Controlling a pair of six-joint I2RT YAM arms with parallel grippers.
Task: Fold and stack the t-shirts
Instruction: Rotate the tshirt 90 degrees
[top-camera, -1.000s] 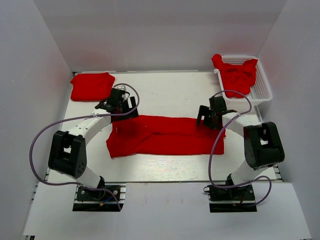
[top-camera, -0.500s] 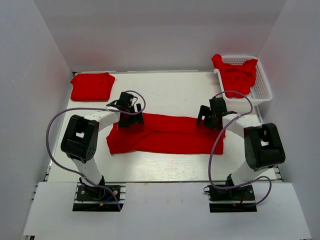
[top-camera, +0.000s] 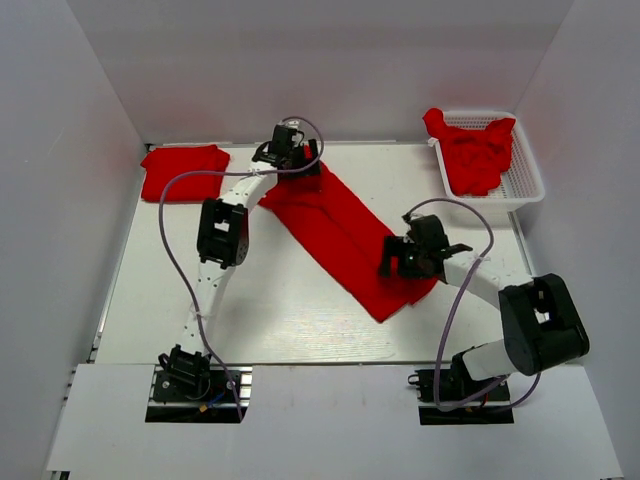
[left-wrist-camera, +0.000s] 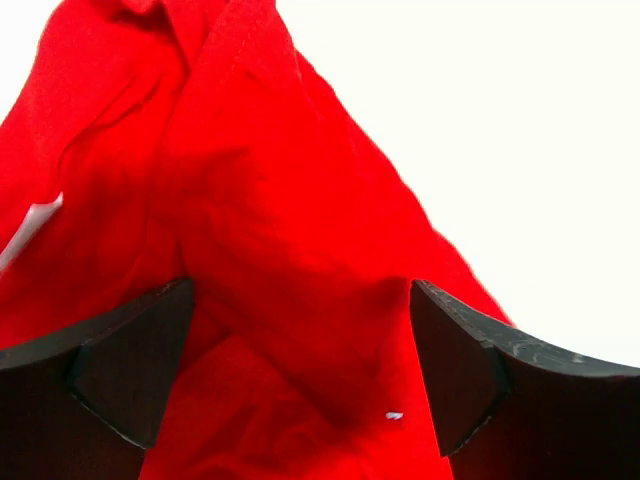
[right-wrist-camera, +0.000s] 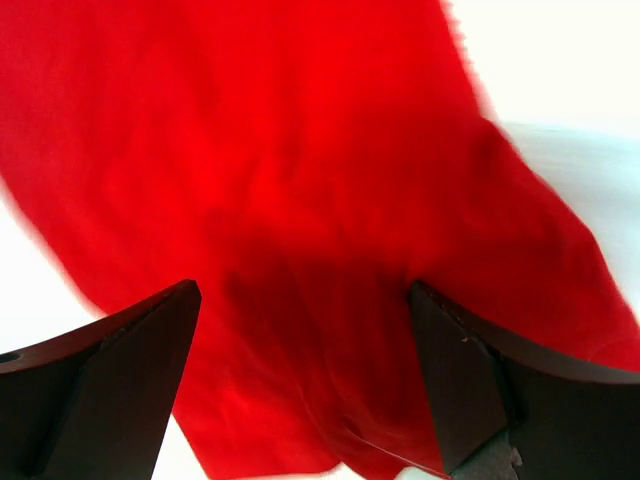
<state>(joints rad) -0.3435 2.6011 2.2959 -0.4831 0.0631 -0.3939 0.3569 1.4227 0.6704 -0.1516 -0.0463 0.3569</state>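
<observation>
Shirt in work: the long t-shirt (top-camera: 345, 235), bright red and folded into a narrow band, lies on the table (top-camera: 270, 310) on a slant. It runs from far and left of centre down to near and right of centre.
Left gripper: the left gripper (top-camera: 293, 163) sits at the band's far end, close to the back wall. In the left wrist view its fingers (left-wrist-camera: 120, 390) stand on either side of a raised ridge of red cloth that runs into the gap, and it is open over the fabric there.
Right gripper: the right gripper (top-camera: 398, 262) is at the band's near end, on its right edge. The right wrist view is blurred, but red cloth fills the gap between the fingers (right-wrist-camera: 470, 390), and this gripper too is open.
Done pile: the folded t-shirt (top-camera: 183, 172) is a neat rectangle at the table's far left corner, near the band's far end but apart from it.
Waiting: the heaped t-shirts (top-camera: 475, 155) lie crumpled in the white mesh basket (top-camera: 527, 178) at far right, with part draped over its far left corner.
Arms: the left arm reaches far forward and the right arm is bent low.
</observation>
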